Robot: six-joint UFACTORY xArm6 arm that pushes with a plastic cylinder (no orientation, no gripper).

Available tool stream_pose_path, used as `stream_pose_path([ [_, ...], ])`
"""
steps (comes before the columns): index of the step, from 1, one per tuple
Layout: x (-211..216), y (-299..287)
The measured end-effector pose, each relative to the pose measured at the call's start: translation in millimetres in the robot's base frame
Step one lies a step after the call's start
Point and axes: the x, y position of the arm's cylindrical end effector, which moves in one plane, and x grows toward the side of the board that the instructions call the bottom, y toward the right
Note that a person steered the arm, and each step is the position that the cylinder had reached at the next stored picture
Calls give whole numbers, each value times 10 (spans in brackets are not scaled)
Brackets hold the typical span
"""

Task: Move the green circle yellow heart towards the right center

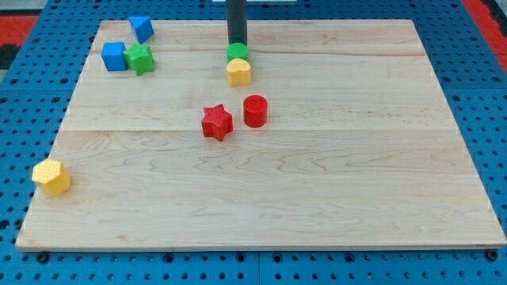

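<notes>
The green circle (238, 52) sits near the view's top centre, with the yellow heart (238, 72) touching it just below. My tip (237, 43) stands right at the top edge of the green circle, seemingly touching it. The rod comes down from the view's top edge.
A red star (216, 123) and a red cylinder (255, 111) lie at the centre. A blue cube (114, 56), a green star (140, 58) and another blue block (142, 28) cluster at the top left. A yellow hexagon (51, 176) lies at the left edge of the wooden board (356, 158).
</notes>
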Motion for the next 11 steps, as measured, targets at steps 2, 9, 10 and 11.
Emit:
stream_pose_path([
  [2, 171, -180],
  [9, 805, -604],
  [10, 1117, -298],
  [11, 1124, 621],
])
